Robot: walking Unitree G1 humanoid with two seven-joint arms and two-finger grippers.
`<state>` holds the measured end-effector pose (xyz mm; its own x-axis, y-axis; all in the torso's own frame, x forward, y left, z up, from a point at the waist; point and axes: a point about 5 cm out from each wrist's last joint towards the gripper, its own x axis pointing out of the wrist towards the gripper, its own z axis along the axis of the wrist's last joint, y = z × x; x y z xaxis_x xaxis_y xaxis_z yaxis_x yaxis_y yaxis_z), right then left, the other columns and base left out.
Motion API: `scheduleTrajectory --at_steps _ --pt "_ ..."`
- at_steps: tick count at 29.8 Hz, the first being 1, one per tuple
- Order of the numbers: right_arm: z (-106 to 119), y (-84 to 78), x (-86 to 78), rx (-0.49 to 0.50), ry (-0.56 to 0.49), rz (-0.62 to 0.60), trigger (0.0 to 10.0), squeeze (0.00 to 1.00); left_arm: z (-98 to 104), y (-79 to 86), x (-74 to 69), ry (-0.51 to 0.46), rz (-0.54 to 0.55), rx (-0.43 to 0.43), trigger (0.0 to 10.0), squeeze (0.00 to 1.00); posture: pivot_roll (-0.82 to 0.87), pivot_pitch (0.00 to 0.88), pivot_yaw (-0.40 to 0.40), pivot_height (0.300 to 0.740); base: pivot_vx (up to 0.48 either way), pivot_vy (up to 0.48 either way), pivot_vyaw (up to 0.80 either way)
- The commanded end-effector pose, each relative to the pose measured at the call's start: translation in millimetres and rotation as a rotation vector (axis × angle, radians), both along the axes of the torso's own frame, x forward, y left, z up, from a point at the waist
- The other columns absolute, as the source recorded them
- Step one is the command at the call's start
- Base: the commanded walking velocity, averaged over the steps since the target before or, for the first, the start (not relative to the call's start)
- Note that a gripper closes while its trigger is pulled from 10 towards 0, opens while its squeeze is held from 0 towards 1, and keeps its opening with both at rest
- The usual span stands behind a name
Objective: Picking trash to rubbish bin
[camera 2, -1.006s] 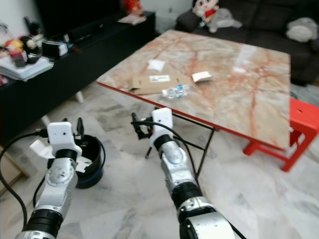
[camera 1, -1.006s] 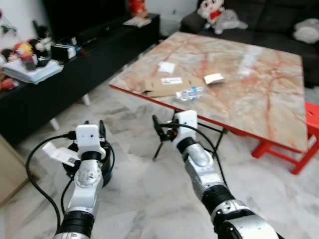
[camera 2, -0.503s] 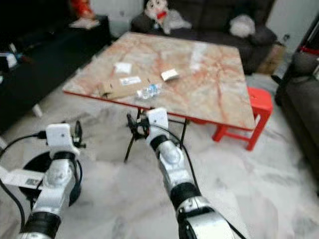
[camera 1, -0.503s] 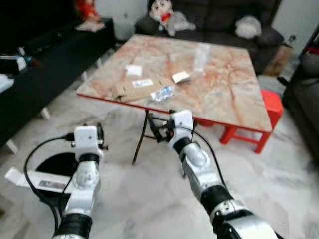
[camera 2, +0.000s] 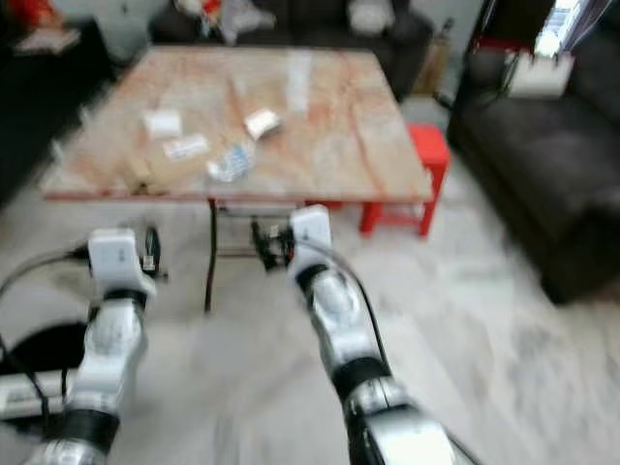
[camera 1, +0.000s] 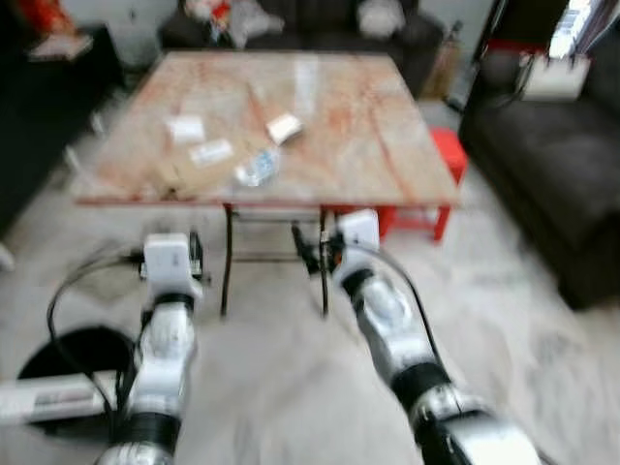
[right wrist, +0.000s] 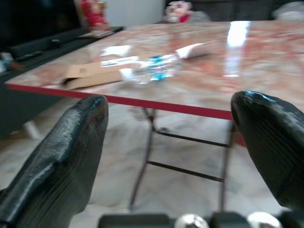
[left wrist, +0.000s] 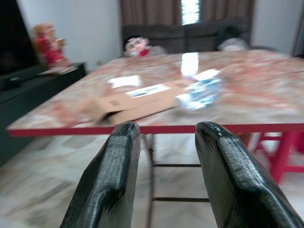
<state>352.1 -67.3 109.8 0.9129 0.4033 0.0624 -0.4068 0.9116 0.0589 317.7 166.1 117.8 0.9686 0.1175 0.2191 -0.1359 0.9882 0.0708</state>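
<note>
Trash lies on the marble table (camera 1: 368, 145): a crushed plastic bottle (camera 1: 257, 167), a flat cardboard piece (camera 1: 184, 177), a white paper (camera 1: 184, 127), a label (camera 1: 211, 151) and a small white box (camera 1: 283, 127). The black rubbish bin (camera 1: 68, 351) stands on the floor at my lower left, with a white flat piece (camera 1: 44, 397) across its near side. My left gripper (left wrist: 164, 142) is open and empty, short of the table's red edge. My right gripper (right wrist: 171, 123) is open wide and empty, short of that edge, facing the bottle (right wrist: 149, 69).
A red stool (camera 1: 441, 184) stands beyond the table's right side. Dark sofas (camera 1: 542, 165) run along the right and the back wall. A black low cabinet (camera 1: 29, 145) lines the left. Thin table legs (camera 1: 228, 257) stand just ahead of the grippers. The views are blurred.
The camera has swung to the right: the table now lies straight ahead and the bin has slid to the lower left. Both grippers stay open and empty.
</note>
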Motion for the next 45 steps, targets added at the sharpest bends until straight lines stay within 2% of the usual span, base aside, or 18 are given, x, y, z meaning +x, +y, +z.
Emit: scheduleTrajectory --at_steps 1,14,16,21,23,32,36,45 --pt "7 8.7 1.3 0.02 -0.018 0.015 10.0 0.0 6 6.1 1.0 -0.017 0.012 0.017 10.0 0.0 -0.03 0.013 -0.007 0.74 0.0 0.0 0.0" --pt "5 11.5 -1.8 0.012 -0.017 0.033 10.0 0.0 7 7.1 3.2 -0.003 0.007 0.042 10.0 0.0 -0.02 0.014 0.001 0.74 0.0 0.0 0.0" --pt "5 12.7 -2.1 -0.016 -0.031 0.042 10.0 0.0 7 7.1 3.8 0.004 0.008 0.041 10.0 0.0 -0.02 0.013 0.002 0.74 0.0 0.0 0.0" --pt "5 14.5 -3.5 -0.009 -0.032 0.048 10.0 0.0 6 6.2 3.8 0.007 0.002 0.047 10.0 0.0 -0.02 0.013 0.003 0.74 0.254 0.0 0.3" --pt "4 14.7 -3.8 0.023 -0.018 0.039 10.0 0.0 6 6.4 3.7 0.013 -0.003 0.057 10.0 0.0 -0.01 0.013 0.007 0.74 0.261 0.0 0.0" --pt "4 18.8 -5.9 0.004 -0.038 0.052 10.0 0.0 7 8.7 3.3 0.014 -0.006 0.065 10.0 0.0 -0.01 0.0 0.02 0.74 0.274 0.0 0.06" --pt "4 20.2 -6.9 0.016 -0.038 0.058 10.0 0.0 7 8.2 3.7 0.015 -0.009 0.067 10.0 0.0 -0.01 0.0 0.022 0.74 0.313 0.0 0.53" --pt "6 20.1 -7.2 0.047 -0.044 0.059 10.0 0.0 7 7.4 4.3 0.016 -0.017 0.068 10.0 0.0 -0.01 0.0 0.025 0.74 0.314 0.0 0.0"
